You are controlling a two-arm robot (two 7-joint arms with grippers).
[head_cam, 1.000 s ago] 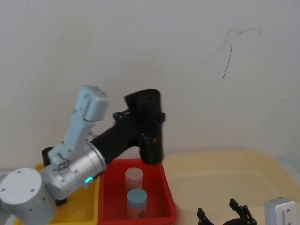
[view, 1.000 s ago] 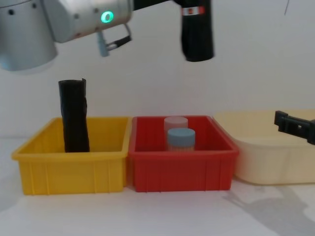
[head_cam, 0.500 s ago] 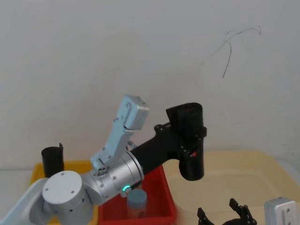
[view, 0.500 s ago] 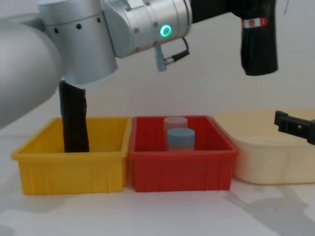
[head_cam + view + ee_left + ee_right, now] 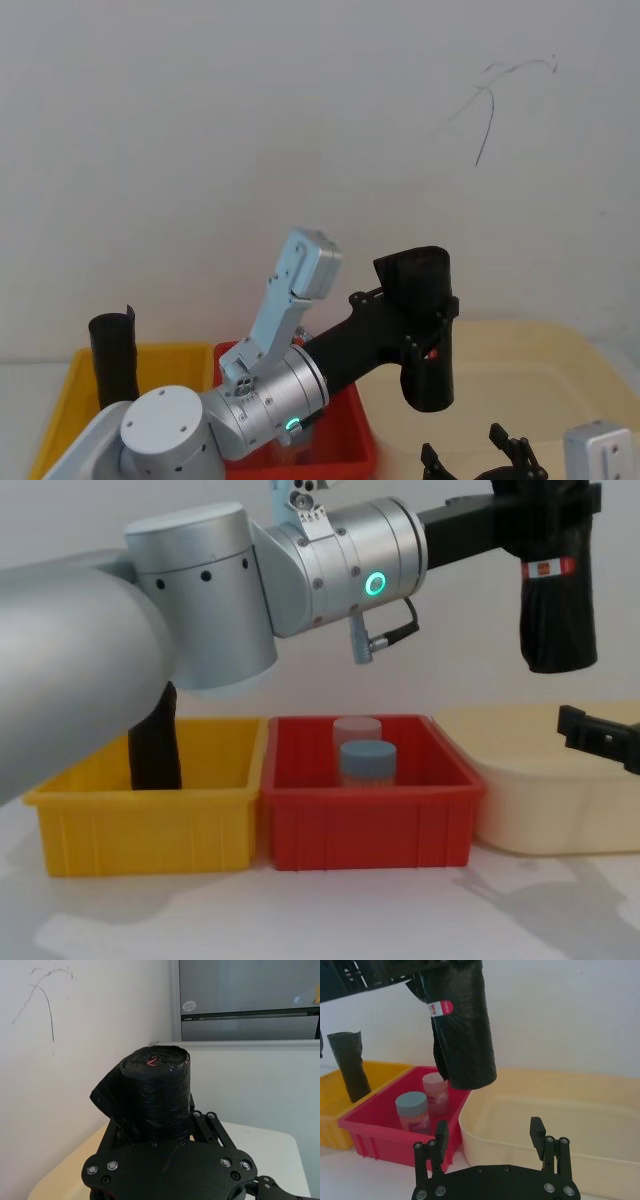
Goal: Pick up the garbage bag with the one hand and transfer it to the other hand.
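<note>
White wall (image 5: 250,120) and pale tabletop (image 5: 300,920) are forming the backdrop. Left gripper (image 5: 425,325), on the silver-grey arm with the green ring light, is clamping the garbage bag (image 5: 558,610) around its middle, jaws closed on it. The roll is hanging upright in the grip, its red-and-white label just beneath. Below lies the cream tub (image 5: 600,1110), beside the red bin (image 5: 365,830) holding two jars (image 5: 367,760). Right gripper (image 5: 489,1131) is sitting lower and well apart, fingers spread wide, empty. Risk: a receiving pinch taking only the loose plastic flap could drop the roll into the tub.
</note>
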